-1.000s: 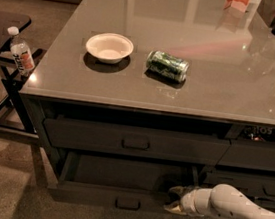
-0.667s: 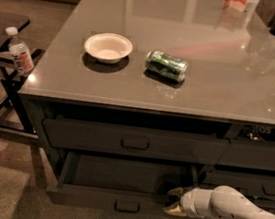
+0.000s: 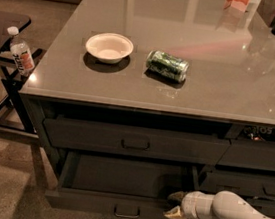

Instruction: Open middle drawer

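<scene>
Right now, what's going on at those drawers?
The gripper is down at the right end of the middle drawer, by its front. That drawer stands pulled well out, dark inside showing, and its handle is free. The drawer above is nearly shut. A bowl and a tipped can sit on the counter.

My arm [image 3: 244, 217] is lying nearly level across the lower right corner, its white forearm pointing left and rising slightly toward the wrist [image 3: 193, 206]. The gripper [image 3: 175, 206] is sitting at its left tip, low down, just right of centre, facing left.
</scene>
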Available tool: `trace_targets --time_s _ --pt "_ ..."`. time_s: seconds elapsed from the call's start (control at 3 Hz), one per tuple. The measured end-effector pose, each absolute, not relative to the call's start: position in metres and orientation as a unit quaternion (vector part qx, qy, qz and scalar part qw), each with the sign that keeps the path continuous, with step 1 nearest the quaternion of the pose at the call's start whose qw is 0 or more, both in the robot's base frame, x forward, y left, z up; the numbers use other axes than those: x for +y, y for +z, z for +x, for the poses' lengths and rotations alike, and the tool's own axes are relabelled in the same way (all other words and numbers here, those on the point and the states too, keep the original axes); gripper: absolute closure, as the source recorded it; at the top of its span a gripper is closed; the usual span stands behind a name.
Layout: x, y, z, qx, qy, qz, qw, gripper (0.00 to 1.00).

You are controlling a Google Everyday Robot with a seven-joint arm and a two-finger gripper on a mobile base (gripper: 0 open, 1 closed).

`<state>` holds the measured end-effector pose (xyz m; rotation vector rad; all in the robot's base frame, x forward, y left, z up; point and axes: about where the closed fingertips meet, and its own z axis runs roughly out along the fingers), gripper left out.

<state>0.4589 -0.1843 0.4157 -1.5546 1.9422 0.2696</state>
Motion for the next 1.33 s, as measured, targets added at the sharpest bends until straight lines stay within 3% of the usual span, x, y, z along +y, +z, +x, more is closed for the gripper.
trace_targets --time_s 0.33,0.67,1.0,1.33 --pt "-0.1843 0.4157 0.4589 0.737 0.102 -0.590 0.314 0.59" --pt "-0.1843 0.4157 0.4589 0.737 0.102 -0.590 0.314 0.61" --pt "-0.1843 0.4157 0.4589 0.737 0.102 -0.590 0.314 0.84" --pt "-0.1875 0.4140 0.4505 0.738 0.105 -0.586 0.317 1.00"
